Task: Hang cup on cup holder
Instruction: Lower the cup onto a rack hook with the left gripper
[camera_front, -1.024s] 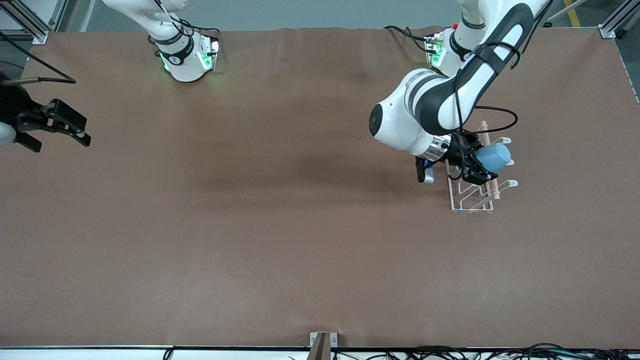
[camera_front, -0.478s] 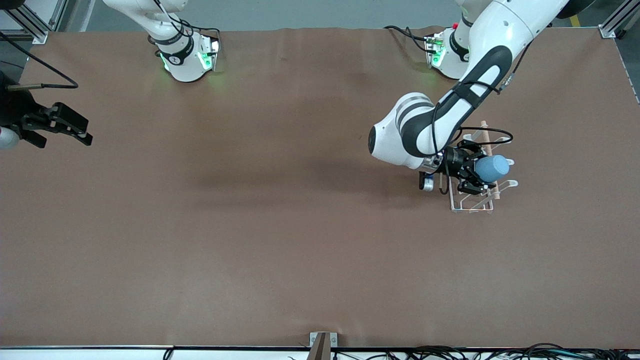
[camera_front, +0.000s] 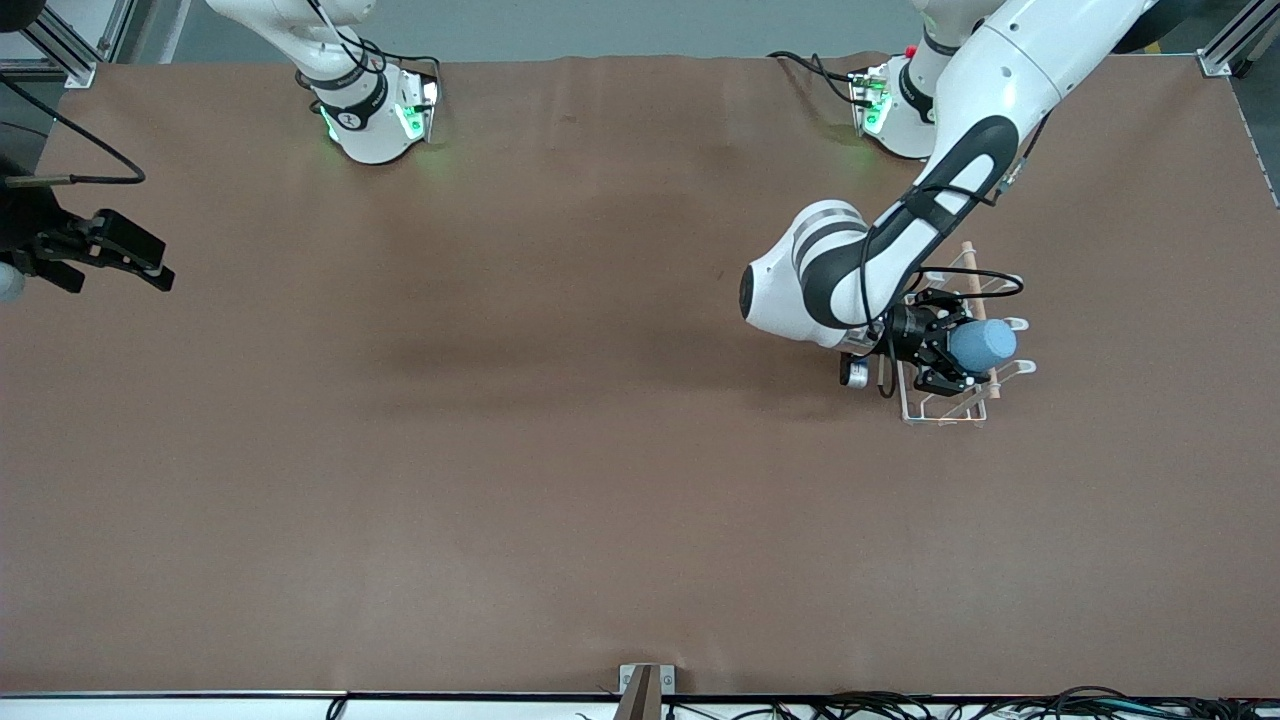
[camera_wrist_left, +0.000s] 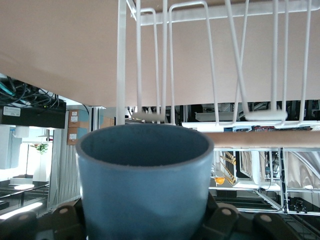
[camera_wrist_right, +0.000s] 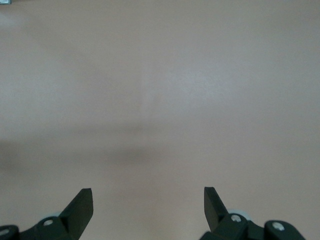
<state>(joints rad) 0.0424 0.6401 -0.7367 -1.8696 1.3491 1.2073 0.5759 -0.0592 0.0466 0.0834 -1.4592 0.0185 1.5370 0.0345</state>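
My left gripper (camera_front: 950, 352) is shut on the light-blue cup (camera_front: 983, 343) and holds it upside down over the white wire cup holder (camera_front: 945, 405) at the left arm's end of the table. The cup's open mouth (camera_wrist_left: 144, 145) faces the rack's prongs (camera_wrist_left: 263, 115) and the wooden rod (camera_wrist_left: 265, 139), close to them. Whether a prong is inside the cup I cannot tell. My right gripper (camera_front: 130, 262) is open and empty over the table edge at the right arm's end, and its own wrist view shows its fingers (camera_wrist_right: 80, 206) apart over bare tabletop.
The brown table (camera_front: 560, 450) carries nothing else. The arm bases (camera_front: 375, 120) stand along the table's edge farthest from the front camera. A small bracket (camera_front: 645, 680) sits at the edge nearest that camera.
My left gripper has lowered and turned with the cup, bringing it down onto the rack's prongs. My right gripper has drifted slightly toward the table's end.
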